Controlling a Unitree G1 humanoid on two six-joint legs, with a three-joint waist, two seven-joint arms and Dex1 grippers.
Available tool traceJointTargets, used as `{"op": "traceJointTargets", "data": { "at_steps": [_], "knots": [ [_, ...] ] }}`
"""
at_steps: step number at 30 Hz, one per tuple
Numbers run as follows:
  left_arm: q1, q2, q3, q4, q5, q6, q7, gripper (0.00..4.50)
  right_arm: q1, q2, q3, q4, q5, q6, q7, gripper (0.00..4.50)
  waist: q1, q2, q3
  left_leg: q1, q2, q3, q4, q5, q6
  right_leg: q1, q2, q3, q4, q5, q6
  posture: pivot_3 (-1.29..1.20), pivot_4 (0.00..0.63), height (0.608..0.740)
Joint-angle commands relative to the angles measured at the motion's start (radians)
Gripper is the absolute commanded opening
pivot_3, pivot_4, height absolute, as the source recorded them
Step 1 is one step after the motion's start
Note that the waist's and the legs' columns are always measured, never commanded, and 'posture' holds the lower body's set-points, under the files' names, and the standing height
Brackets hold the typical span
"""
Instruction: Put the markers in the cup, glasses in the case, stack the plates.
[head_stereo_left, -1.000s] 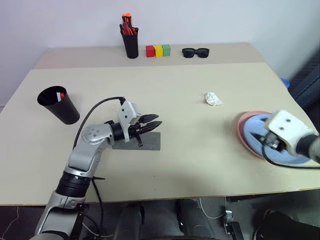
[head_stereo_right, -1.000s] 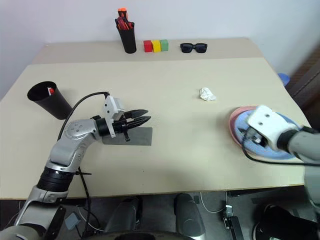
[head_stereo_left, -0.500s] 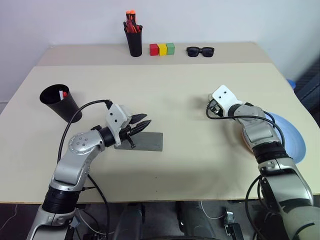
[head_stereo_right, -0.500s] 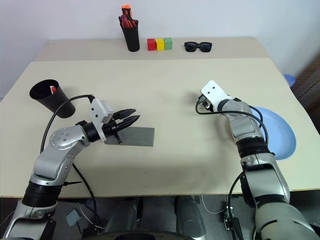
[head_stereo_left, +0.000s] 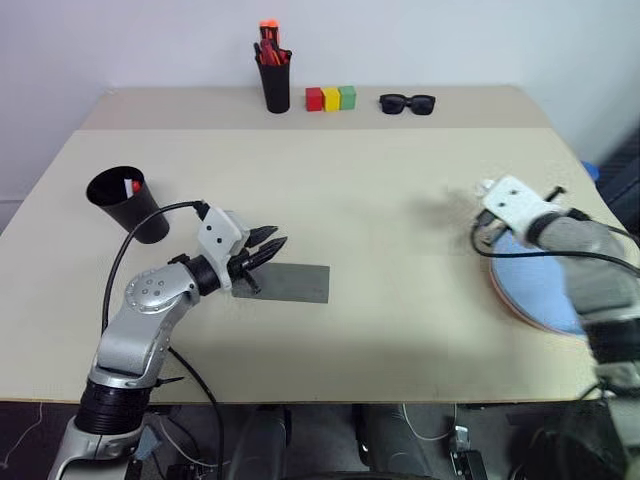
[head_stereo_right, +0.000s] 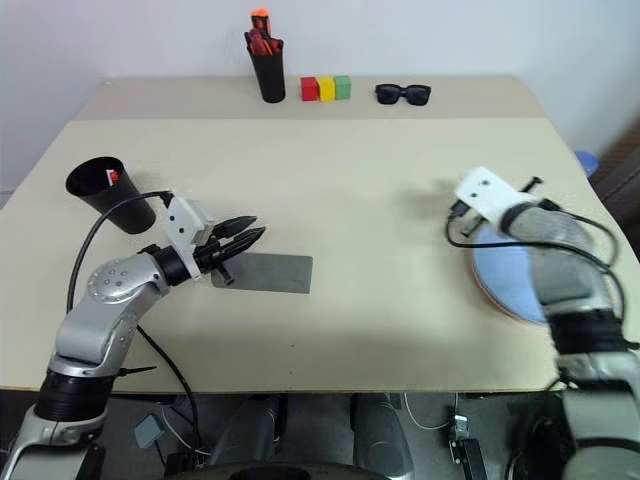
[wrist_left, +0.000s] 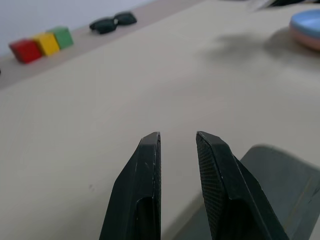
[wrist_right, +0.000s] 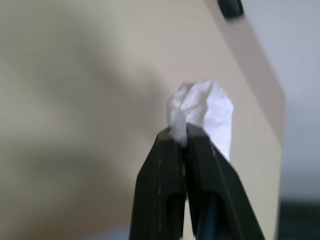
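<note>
On your bench (head_stereo_left: 380, 200) nothing carried writing or a label you could read. At its left side the cup (head_stereo_left: 129, 205) stood with a red-capped marker (head_stereo_left: 134, 187) poking up inside; most of the marker was hidden by the cup wall, and a second one could not be made out. The grey case (head_stereo_left: 288, 282) lay flat and shut near the front, its long axis running left to right; its left end was covered by your left end effector (head_stereo_left: 268, 243). That end effector hovered just above the case with its fingers a narrow gap apart and nothing between them, pointing toward the right.

At the right edge the blue plate (head_stereo_right: 508, 280) sat on the pink one, only a thin pink rim showing, and your right arm hid part of the stack. In the right wrist view your right end effector (wrist_right: 179, 134) was pinched closed on a crumpled white paper wad (wrist_right: 202, 111). Along the far edge stood a black pen holder (head_stereo_left: 275, 85) with orange-red pens, three coloured blocks (head_stereo_left: 331, 98) and black sunglasses (head_stereo_left: 407, 103). No other eyeglasses could be seen.
</note>
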Motion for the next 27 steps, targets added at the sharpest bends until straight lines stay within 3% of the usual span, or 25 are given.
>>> {"op": "traceJointTargets", "data": {
  "at_steps": [1,5,8,11,19,27],
  "knots": [
    [-0.032,0.004,0.003,0.027,-0.001,-0.043,-0.026,1.08,0.123,-0.091,-0.102,-0.18,0.035,0.147,0.101,0.64,-0.004,0.0,0.0,0.0,0.0,0.0,0.001,0.0,0.0,0.0,0.0,0.0,0.0,0.0,0.0,0.0,0.15,0.74],
    [-0.043,-0.016,0.033,0.045,-0.023,-0.05,-0.017,1.08,0.157,-0.054,-0.123,-0.209,0.033,0.098,0.032,2.35,-0.018,-0.001,0.0,0.001,0.0,0.002,0.002,0.0,0.0,0.001,0.0,0.002,0.0,-0.001,-0.005,0.0,0.15,0.74],
    [-0.017,-0.012,0.079,0.037,-0.035,-0.049,0.0,1.08,0.112,0.007,-0.128,-0.205,0.09,0.066,0.022,2.35,-0.03,-0.001,0.0,0.002,0.0,0.003,0.003,0.0,0.0,0.001,0.0,0.002,0.0,-0.001,-0.005,0.0,0.15,0.74],
    [0.084,0.028,0.172,0.023,-0.026,-0.064,0.024,1.08,0.037,0.156,-0.133,-0.213,0.245,0.032,0.042,2.35,-0.052,-0.001,0.0,0.003,0.002,0.003,0.002,0.0,0.0,0.001,0.001,0.002,0.001,0.0,-0.005,0.0,0.15,0.74],
    [0.353,0.043,0.447,-0.019,-0.033,-0.094,0.134,1.08,-0.023,0.326,-0.045,-0.033,0.369,-0.071,0.128,2.35,-0.027,-0.002,0.0,0.001,0.004,0.002,0.0,0.0,0.0,0.0,0.002,0.001,-0.001,0.0,-0.004,0.0,0.15,0.74],
    [0.455,0.012,0.463,-0.067,-0.017,-0.101,0.173,1.08,-0.033,0.381,0.007,0.066,0.348,-0.14,0.111,2.35,-0.018,-0.003,0.0,0.001,0.003,0.003,0.001,0.0,0.0,0.0,0.001,0.001,-0.001,-0.001,-0.006,0.0,0.15,0.74]
  ]
}}
